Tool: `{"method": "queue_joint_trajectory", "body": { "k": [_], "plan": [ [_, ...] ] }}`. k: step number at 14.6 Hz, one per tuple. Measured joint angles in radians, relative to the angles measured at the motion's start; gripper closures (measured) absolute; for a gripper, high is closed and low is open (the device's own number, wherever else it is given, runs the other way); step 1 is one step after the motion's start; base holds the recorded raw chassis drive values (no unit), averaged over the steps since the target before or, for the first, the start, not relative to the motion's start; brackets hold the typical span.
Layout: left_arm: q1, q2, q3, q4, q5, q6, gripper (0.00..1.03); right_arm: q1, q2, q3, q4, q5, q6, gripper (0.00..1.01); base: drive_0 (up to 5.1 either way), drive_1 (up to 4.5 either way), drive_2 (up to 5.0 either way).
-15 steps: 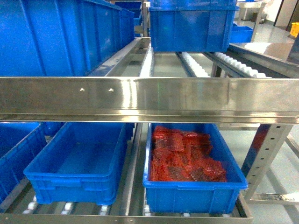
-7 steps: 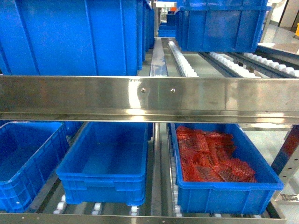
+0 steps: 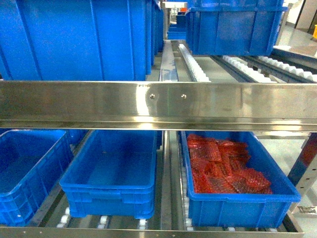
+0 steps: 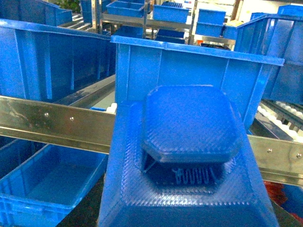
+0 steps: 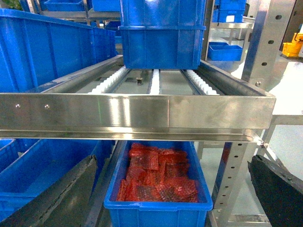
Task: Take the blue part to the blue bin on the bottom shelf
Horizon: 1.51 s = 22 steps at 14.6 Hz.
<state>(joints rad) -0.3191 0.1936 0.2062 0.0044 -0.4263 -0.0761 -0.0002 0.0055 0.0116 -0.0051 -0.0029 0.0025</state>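
The blue part fills the left wrist view, seemingly held by the left gripper, though its jaws are hidden and I cannot tell. The right gripper is open and empty. The empty blue bin on the bottom shelf waits, so placing is left.

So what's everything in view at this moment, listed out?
blue part: one, bright blue, filling the lower left wrist view
bottom shelf: one, steel with white rollers, below the rail
low bins: three, blue, on the bottom shelf; left and middle look empty
red packets: a heap, red, in the right low bin
tall crates: at least two, blue, upper shelf, left and right
front rail: one, steel, across the head view
right pincer: black, open, facing the rack
left pincer: hidden behind the blue part
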Motion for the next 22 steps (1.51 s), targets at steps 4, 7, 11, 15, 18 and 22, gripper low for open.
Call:
{"method": "queue_joint_trajectory", "body": {
  "k": [4, 7, 11, 15, 18, 22],
  "plan": [
    [0.000, 0.000, 0.000, 0.000, 0.000, 0.000, 0.60, 0.000, 0.000, 0.000, 0.000, 0.000, 0.000, 0.03, 0.0, 0.00, 0.0],
    [0.000, 0.000, 0.000, 0.003, 0.000, 0.000, 0.60, 0.000, 0.000, 0.000, 0.003, 0.000, 0.000, 0.03, 0.0, 0.00, 0.0],
    [0.000, 0.001, 0.000, 0.001, 0.000, 0.000, 0.60, 0.000, 0.000, 0.000, 0.001, 0.003, -0.001, 0.03, 0.0, 0.00, 0.0],
    [0.000, 0.001, 0.000, 0.001, 0.000, 0.000, 0.60, 0.000, 0.000, 0.000, 0.001, 0.002, 0.000, 0.03, 0.0, 0.00, 0.0],
    [0.000, 0.001, 0.000, 0.000, 0.000, 0.000, 0.60, 0.000, 0.000, 0.000, 0.000, 0.002, 0.000, 0.03, 0.0, 0.00, 0.0],
    [0.000, 0.001, 0.000, 0.002, 0.000, 0.000, 0.60, 0.000, 0.000, 0.000, 0.000, 0.002, 0.000, 0.03, 0.0, 0.00, 0.0]
  ]
}}
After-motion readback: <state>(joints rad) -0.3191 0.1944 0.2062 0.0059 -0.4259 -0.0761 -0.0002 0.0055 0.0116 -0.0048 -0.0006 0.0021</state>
